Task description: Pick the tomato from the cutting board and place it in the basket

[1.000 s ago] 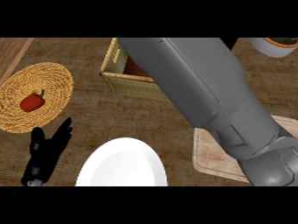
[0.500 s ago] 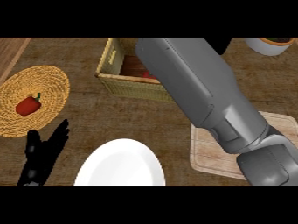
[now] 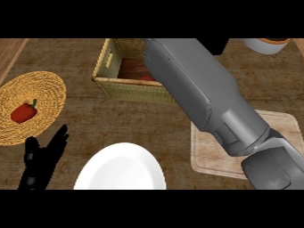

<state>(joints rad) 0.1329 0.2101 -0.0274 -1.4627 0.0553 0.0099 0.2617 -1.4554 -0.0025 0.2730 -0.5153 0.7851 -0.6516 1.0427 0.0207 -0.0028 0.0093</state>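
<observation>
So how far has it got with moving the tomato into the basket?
Nearly there, it seems. The cutting board shows no tomato, and the right arm stretches over the basket, where something red peeks beside it. The right hand is hidden, so release is unconfirmed. The left hand rests open at the lower left.

White plate [image 3: 121, 171], red pepper [image 3: 24, 113], tan woven mat [image 3: 49, 87].

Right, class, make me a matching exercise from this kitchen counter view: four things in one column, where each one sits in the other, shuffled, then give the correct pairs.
Things:
1. red pepper
2. white plate
3. cutting board
4. left hand

Places:
A. under the right forearm, right side of the view
B. bottom left, resting open
C. on the round woven mat
D. bottom centre

Pairs: 1-C, 2-D, 3-A, 4-B
</observation>
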